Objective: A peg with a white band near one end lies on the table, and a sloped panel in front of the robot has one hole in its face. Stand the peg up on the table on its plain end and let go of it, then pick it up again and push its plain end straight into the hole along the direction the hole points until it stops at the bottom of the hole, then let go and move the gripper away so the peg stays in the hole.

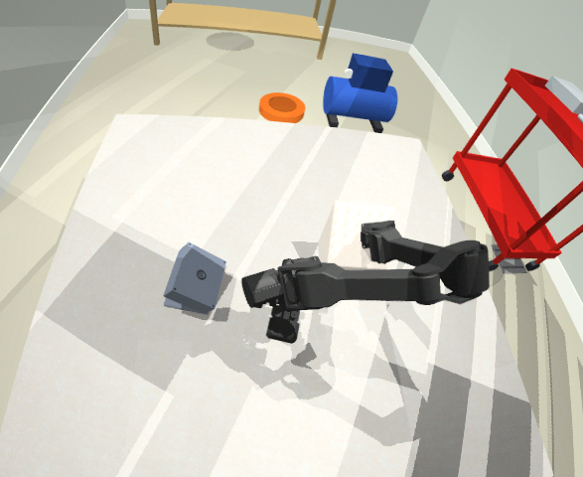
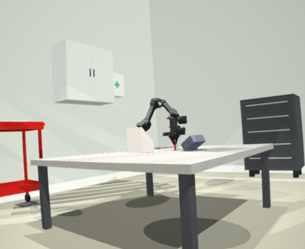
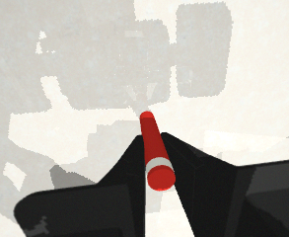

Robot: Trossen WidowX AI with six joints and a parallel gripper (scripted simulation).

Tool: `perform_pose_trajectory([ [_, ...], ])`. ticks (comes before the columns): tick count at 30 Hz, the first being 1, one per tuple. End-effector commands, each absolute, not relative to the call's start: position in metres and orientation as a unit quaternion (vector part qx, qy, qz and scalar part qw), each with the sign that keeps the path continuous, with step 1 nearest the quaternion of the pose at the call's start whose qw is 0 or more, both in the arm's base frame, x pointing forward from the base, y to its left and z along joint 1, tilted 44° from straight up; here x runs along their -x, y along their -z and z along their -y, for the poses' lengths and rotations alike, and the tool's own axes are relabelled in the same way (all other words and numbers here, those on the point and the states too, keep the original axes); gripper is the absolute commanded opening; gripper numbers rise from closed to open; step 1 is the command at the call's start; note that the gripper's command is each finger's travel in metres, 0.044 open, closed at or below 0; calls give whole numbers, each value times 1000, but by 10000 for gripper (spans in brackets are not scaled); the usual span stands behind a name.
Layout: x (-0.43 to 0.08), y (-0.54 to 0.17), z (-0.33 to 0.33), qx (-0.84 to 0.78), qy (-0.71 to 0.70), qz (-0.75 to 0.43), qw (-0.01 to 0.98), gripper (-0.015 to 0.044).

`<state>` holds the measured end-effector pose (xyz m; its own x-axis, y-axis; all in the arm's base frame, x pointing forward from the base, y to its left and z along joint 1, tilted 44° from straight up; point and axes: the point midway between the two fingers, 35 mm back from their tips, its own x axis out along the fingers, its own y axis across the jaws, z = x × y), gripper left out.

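The red peg [image 2: 174, 147] [image 3: 154, 143] stands upright, its plain end down at the table top and its white band near the top end. My gripper [image 2: 174, 142] [image 3: 151, 139] points straight down and is shut on the peg, with a finger on each side of its shaft. In the top view the arm hides the peg. The blue-grey sloped panel [image 1: 188, 287] [image 2: 193, 142] sits to the left of the gripper in the top view. Its round hole [image 1: 201, 274] is empty; the exterior view does not show the hole.
A pale block with a sloped side [image 1: 356, 218] [image 2: 138, 140] stands on the table [image 2: 115, 163] beside the arm. Off the table are a red cart [image 1: 507, 205], a blue compressor [image 1: 361, 99] and an orange ring [image 1: 266, 112].
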<state>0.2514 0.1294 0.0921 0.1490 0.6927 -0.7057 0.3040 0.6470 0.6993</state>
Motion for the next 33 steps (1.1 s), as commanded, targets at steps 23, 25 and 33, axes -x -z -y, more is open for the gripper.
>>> perform_pose_trajectory([
  [23,-247,-133,-81,-389,-144,-638,648,0],
  [25,-246,-138,-75,-390,-144,-638,648,0],
  [33,-248,-142,-66,-395,-139,-634,650,0],
])
